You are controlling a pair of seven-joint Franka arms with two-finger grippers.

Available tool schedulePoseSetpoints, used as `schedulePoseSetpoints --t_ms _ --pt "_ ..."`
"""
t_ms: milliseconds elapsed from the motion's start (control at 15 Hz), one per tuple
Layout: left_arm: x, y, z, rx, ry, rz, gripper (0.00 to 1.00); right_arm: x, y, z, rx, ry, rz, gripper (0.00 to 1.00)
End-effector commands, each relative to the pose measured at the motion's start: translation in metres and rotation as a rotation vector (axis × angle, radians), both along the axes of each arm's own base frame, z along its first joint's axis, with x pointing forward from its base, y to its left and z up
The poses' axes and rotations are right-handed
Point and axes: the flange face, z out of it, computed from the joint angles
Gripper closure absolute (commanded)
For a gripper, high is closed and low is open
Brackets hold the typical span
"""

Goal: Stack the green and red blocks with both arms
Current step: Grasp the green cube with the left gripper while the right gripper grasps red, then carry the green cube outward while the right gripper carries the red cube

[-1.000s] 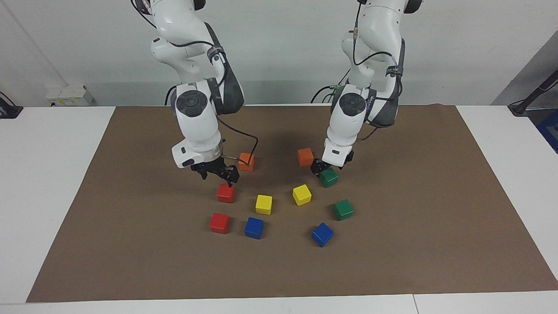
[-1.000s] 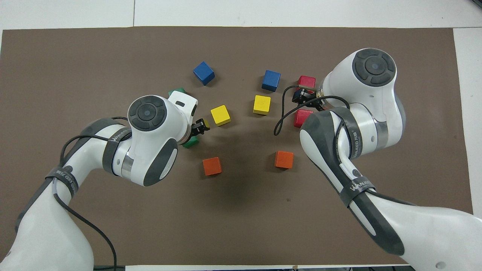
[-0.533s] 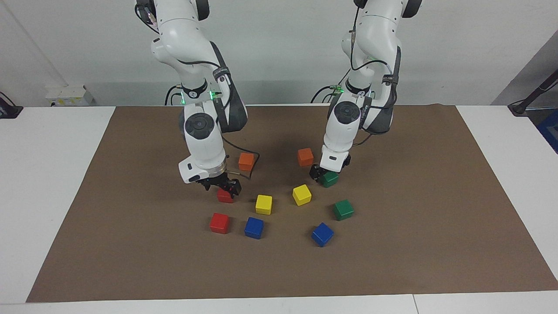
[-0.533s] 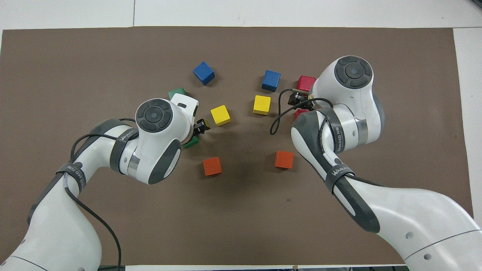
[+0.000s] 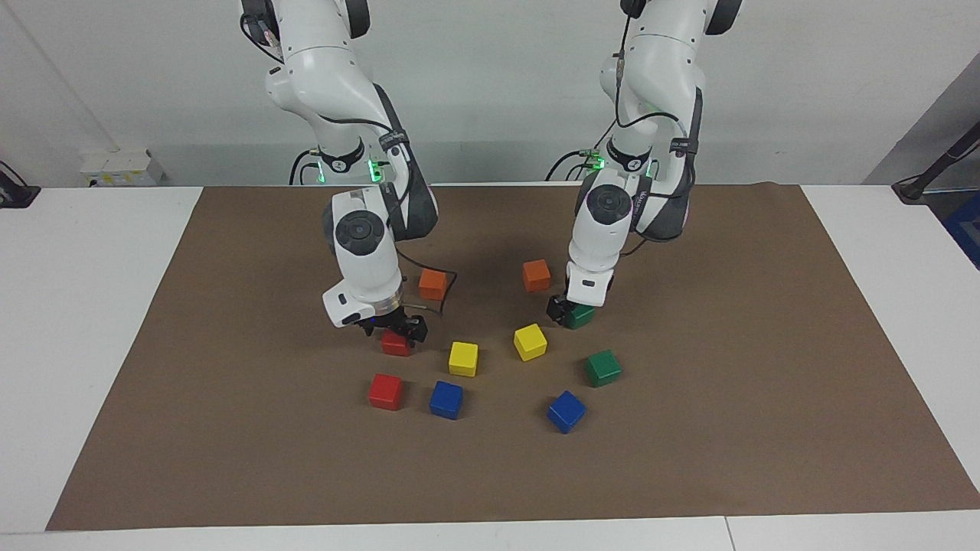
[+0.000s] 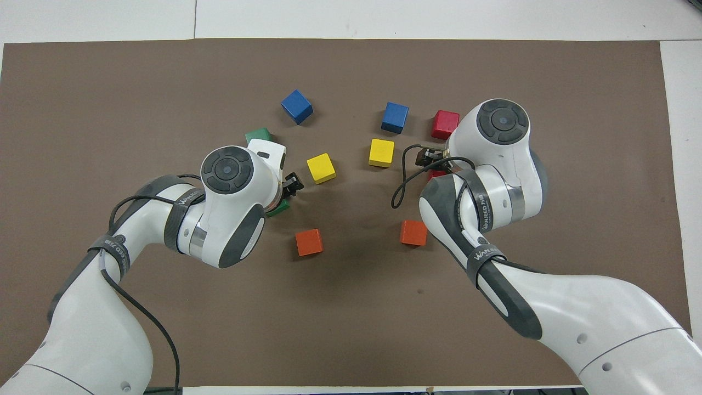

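A: What are the grippers doing?

B: The left gripper (image 5: 567,312) is right down on the nearer green block (image 5: 579,314), its fingers either side of it; whether they grip it I cannot tell. The right gripper (image 5: 394,330) sits low over the nearer red block (image 5: 396,344), fingers spread wide and straddling its top, not pinching.

A: Where do the blocks lie?

B: On the brown mat (image 5: 727,367). That green block is beside the orange cube (image 5: 537,275) at the left arm's end, the red one near the other orange cube (image 5: 432,284). The second green block (image 5: 603,368) and the second red block (image 5: 385,391) sit farther from the robots, untouched.

A: Any long axis?

B: None, they are cubes. The far green block is turned slightly against the mat's edges; the far red one sits nearly square
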Motion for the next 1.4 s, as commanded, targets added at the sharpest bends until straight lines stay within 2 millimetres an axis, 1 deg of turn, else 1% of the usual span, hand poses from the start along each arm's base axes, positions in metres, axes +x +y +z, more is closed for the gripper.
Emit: schedulePoseSetpoints --t_ms 0,67,133,200,267,333,400,467,533,600,667,733,800,867,933,1000,1067,1200,1267,1333 --pt "-0.005 0.005 -0.004 0.026 0.005 0.047 1.0 -0.006 -0.001 -0.003 0.013 -0.006 0.043 0.11" --pt "-0.002 0.01 0.004 0.041 0.009 0.036 1.0 -0.007 -0.002 -0.005 0.012 -0.001 0.048 0.31" --pt "0.009 0.037 0.021 0.057 0.003 0.006 1.0 -0.007 -0.001 -0.004 0.013 -0.002 0.054 0.7" --pt "0.017 0.065 0.042 0.059 0.005 -0.052 1.0 -0.007 -0.001 -0.004 0.012 0.001 0.055 1.0" --pt "0.027 0.094 0.054 0.064 0.022 -0.112 1.0 -0.006 -0.002 -0.003 0.012 0.002 0.054 1.0" --pt "0.042 0.125 0.067 0.067 0.042 -0.18 1.0 -0.005 -0.002 -0.001 0.011 0.004 0.053 1.0" --pt "0.052 0.149 0.072 0.063 0.046 -0.249 1.0 -0.004 -0.004 0.003 0.013 -0.001 0.051 1.0" --pt "0.061 0.182 0.071 0.058 0.045 -0.317 1.0 -0.003 -0.009 0.01 0.015 -0.001 0.06 1.0" --pt "0.068 0.217 0.071 0.053 0.034 -0.39 1.0 -0.004 -0.018 0.025 0.018 0.0 0.099 1.0" --pt "0.075 0.253 0.068 0.052 0.013 -0.487 1.0 -0.001 -0.043 0.046 0.024 -0.001 0.139 1.0" --pt "0.083 0.275 0.05 0.047 0.014 -0.544 1.0 -0.001 -0.074 0.067 0.031 0.0 0.159 1.0" --pt "0.088 0.281 0.035 0.047 0.008 -0.572 1.0 -0.003 -0.096 0.079 0.037 0.005 0.201 1.0" --pt "0.092 0.281 0.023 0.048 -0.006 -0.578 1.0 -0.004 -0.124 0.086 0.042 0.016 0.241 1.0" --pt "0.095 0.28 0.012 0.047 -0.009 -0.582 1.0 -0.002 -0.155 0.084 0.043 0.013 0.261 1.0" --pt "0.094 0.282 0.006 0.045 -0.006 -0.587 1.0 -0.001 -0.181 0.082 0.043 0.002 0.276 1.0" --pt "0.093 0.281 0.002 0.044 -0.003 -0.603 1.0 -0.003 -0.199 0.075 0.042 -0.001 0.289 1.0" --pt "0.092 0.281 0.0 0.042 0.0 -0.612 1.0 -0.005 -0.204 0.071 0.04 0.008 0.287 1.0" --pt "0.092 0.281 -0.004 0.04 0.001 -0.619 1.0 -0.003 -0.232 0.048 0.033 0.029 0.272 1.0" --pt "0.091 0.281 -0.007 0.04 0.001 -0.618 1.0 0.001 -0.238 0.035 0.027 0.024 0.291 1.0" --pt "0.089 0.282 -0.01 0.04 -0.001 -0.617 0.59 0.003 -0.24 0.022 0.024 0.028 0.293 1.0"
